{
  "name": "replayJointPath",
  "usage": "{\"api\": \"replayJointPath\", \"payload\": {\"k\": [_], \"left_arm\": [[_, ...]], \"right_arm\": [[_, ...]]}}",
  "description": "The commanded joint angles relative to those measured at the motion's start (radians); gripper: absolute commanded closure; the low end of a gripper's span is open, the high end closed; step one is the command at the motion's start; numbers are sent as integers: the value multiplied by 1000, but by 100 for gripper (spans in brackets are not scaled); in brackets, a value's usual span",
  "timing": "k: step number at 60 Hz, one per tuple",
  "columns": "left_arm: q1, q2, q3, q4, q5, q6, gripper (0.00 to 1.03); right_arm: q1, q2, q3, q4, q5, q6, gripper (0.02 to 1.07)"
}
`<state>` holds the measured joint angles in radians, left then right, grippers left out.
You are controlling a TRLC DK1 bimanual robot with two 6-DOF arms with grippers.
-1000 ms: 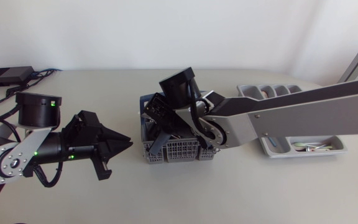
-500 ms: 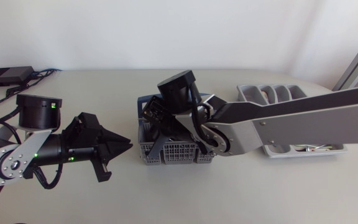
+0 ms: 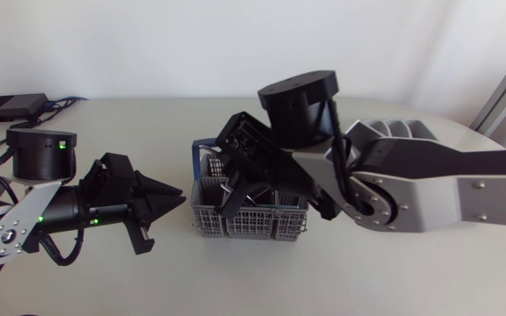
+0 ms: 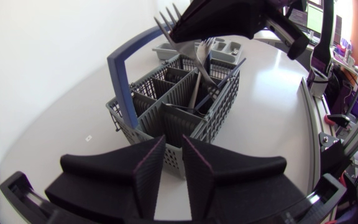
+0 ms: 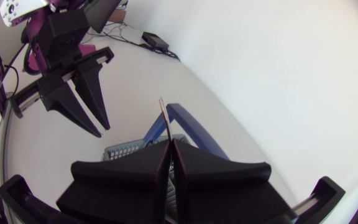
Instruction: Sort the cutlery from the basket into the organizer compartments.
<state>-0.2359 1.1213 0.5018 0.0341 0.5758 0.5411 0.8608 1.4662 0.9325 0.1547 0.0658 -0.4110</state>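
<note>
The grey cutlery basket (image 3: 251,219) with a blue handle (image 4: 124,70) stands mid-table and holds several pieces. My right gripper (image 3: 234,195) hangs over it, shut on a fork (image 4: 199,55). The fork's tines (image 4: 166,22) stick up past the fingers and its lower end reaches down into the basket. In the right wrist view a thin metal edge (image 5: 163,115) juts from the shut right gripper (image 5: 168,144). My left gripper (image 3: 176,200) hovers just left of the basket, pointing at it, its fingers (image 4: 149,168) a narrow gap apart and empty. The grey organizer (image 3: 401,128) is mostly hidden behind my right arm.
A black box (image 3: 10,107) with cables lies at the table's back left corner. Bare table (image 3: 262,281) runs along the front edge. My right arm's large links (image 3: 429,184) cover the table's right half.
My right gripper has shut on the fork and its wrist has lifted above the basket. The left arm has barely moved.
</note>
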Motion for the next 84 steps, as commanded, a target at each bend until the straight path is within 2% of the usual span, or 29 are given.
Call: {"api": "replayJointPath", "payload": {"k": [1, 16, 27, 35, 41, 51, 67, 84], "left_arm": [[-14, -35, 6, -16, 15, -32, 75], [-74, -74, 76, -68, 30, -81, 57], [-109, -43, 162, -106, 104, -142, 44], [-121, 15, 205, -106, 170, -176, 38], [-129, 48, 228, -106, 202, -184, 38], [-151, 98, 254, -102, 206, -184, 37], [-167, 164, 288, -82, 236, -187, 34], [-167, 210, 328, -65, 348, -228, 34]], "right_arm": [[-6, -55, -8, 0, -20, 38, 102], [-72, -145, 48, -58, -123, 123, 102], [-171, -181, 88, -118, -294, 241, 102], [-200, -198, 92, -126, -353, 285, 102], [-206, -205, 103, -136, -385, 307, 102], [-220, -202, 123, -139, -440, 340, 102], [-213, -202, 140, -149, -475, 371, 102], [-197, -193, 157, -149, -491, 394, 102]]}}
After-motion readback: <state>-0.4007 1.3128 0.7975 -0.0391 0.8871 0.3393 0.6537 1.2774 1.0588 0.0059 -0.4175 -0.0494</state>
